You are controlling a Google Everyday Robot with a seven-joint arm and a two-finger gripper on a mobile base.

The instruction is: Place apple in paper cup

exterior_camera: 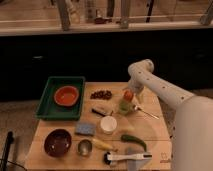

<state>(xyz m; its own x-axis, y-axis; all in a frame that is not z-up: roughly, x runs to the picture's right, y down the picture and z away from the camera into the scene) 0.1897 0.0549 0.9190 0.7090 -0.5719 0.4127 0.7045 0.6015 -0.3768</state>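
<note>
Because the task needs the apple (128,95) carried over to the paper cup (108,124), the arm reaches in from the right of the frame and its gripper (133,92) hangs right of centre, right against the fruit. Whether the gripper is closed on the apple or only beside it cannot be told here. The apple sits just above a pale yellow-green item (125,106), so it seems raised or perched rather than flat on the wood. The cup stands upright below and to the left of it, mouth open upward and nothing in it, and I judge the drop is not yet made.

The other things look laid out as distractors. A green tray (64,78) in the left half holds an orange bowl (66,95). Below it are a dark bowl (57,141), a metal cup (84,147) and a blue sponge (85,128) just beside the paper cup. A dark cluster (101,94) lies at upper centre, a green vegetable (132,140) and a white-handled tool (125,157) lower right.

All of it rests on a small wooden table (155,130). Behind it runs a dark counter front, with a brighter shelf and pale posts along the top of the frame; pale floor shows at left.
</note>
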